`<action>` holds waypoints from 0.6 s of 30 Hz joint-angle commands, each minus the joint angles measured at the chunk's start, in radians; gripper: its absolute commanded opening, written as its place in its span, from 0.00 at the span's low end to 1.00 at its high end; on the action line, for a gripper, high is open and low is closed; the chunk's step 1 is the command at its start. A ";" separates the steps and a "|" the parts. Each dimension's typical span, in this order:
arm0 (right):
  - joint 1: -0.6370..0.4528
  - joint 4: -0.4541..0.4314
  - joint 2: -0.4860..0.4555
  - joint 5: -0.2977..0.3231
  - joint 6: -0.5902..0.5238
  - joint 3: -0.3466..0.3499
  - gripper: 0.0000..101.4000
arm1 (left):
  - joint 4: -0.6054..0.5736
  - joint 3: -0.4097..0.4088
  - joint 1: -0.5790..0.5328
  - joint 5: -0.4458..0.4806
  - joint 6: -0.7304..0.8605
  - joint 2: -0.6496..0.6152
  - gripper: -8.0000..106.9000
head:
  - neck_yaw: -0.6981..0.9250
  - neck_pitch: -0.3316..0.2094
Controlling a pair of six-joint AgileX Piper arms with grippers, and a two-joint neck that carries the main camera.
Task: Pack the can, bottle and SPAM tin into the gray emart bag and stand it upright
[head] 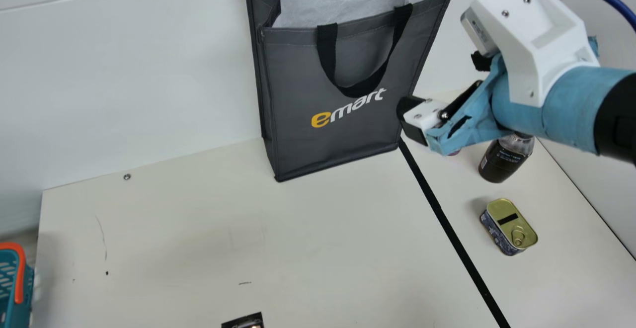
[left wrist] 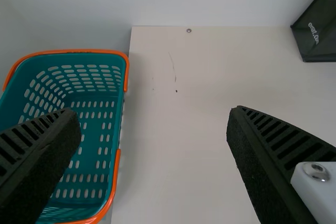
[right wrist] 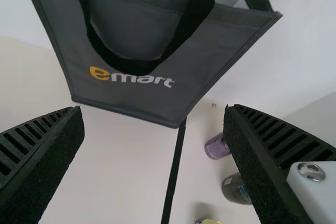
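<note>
Near your left pincer [left wrist: 154,119] you had the teal basket [left wrist: 100,95]; this pincer was wide open and held nothing. The gray emart bag [head: 328,139] stood upright, left of your right pincer [head: 412,120], which was also widely open, with nothing inside. Right of its tips were the can [right wrist: 216,148], bottle [head: 503,161] and SPAM tin [head: 508,226].

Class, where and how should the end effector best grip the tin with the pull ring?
Grip the tin across its two long side walls, probably coming down from above: it lies flat, low and oblong, so its narrower span should be easiest to close on.
</note>
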 commanded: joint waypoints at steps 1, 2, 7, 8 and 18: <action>-0.006 0.006 0.019 -0.001 -0.016 -0.026 0.94 | 0.000 0.000 0.000 0.000 0.000 0.000 0.85 | -0.001 -0.023; -0.010 0.010 0.028 -0.001 -0.024 -0.037 0.94 | 0.000 0.000 0.000 0.000 0.000 0.000 0.85 | -0.001 -0.023; -0.025 0.023 0.076 -0.001 -0.072 -0.092 0.94 | 0.000 0.000 0.000 0.000 0.000 0.000 0.85 | -0.001 -0.023; -0.028 0.025 0.086 -0.001 -0.083 -0.103 0.94 | 0.000 0.000 0.000 0.000 0.000 0.000 0.85 | -0.001 -0.023; -0.034 0.043 0.181 -0.001 -0.210 -0.203 0.94 | 0.000 0.000 0.000 0.000 0.000 0.000 0.85 | -0.001 -0.023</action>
